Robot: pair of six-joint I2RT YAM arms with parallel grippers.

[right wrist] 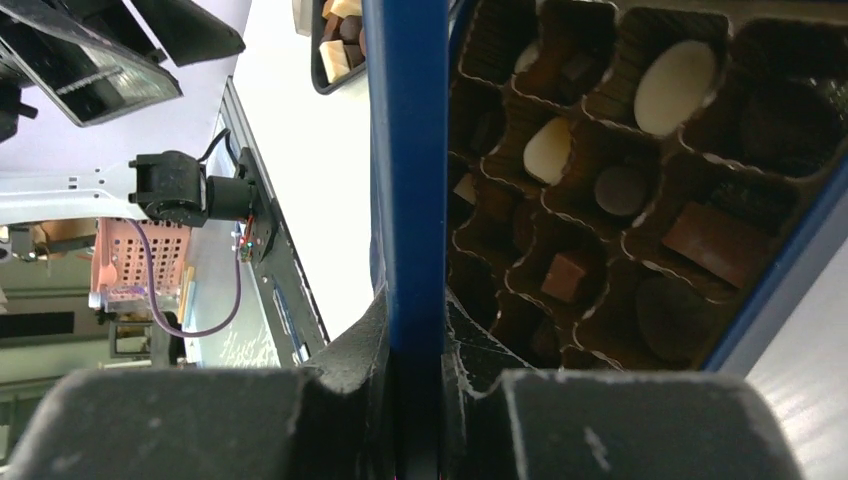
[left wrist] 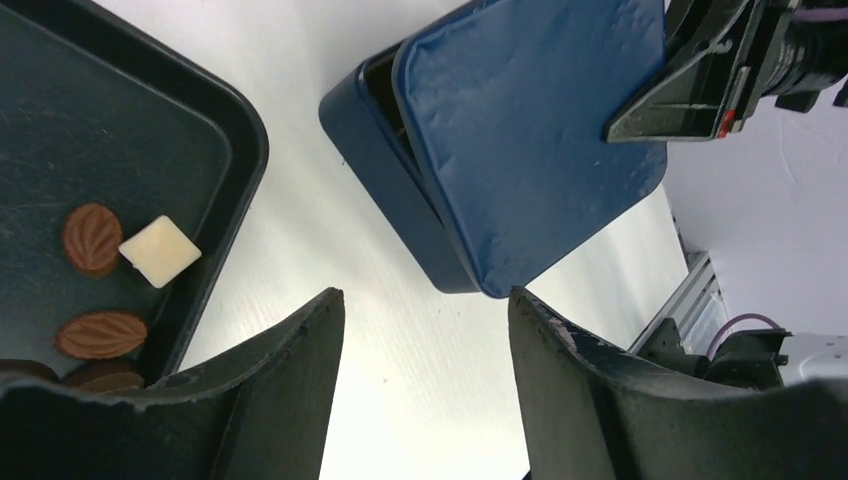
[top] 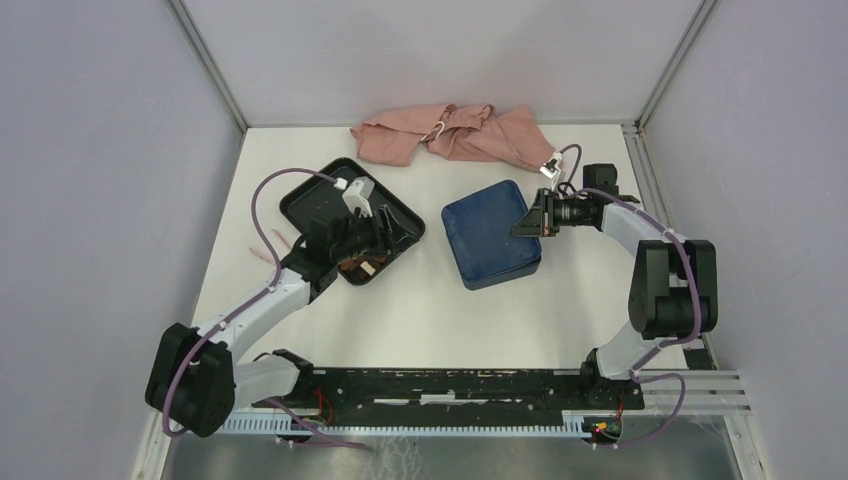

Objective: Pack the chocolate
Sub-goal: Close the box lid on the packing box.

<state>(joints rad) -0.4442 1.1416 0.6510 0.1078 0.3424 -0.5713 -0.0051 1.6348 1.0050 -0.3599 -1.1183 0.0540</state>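
My left claw hangs at the right corner of the black tray, jaws parted and released, with nothing between them. Loose chocolate lies in the front corner of the tray: brown leaf-shaped pieces and one white square. Further right on the table stands the blue box, a little apart from the tray, its lid tipped up off one side. My right claw is clenched on the lid's edge. Beneath the raised lid, more chocolate sits in the cells of the brown insert: white, light brown and dark pieces.
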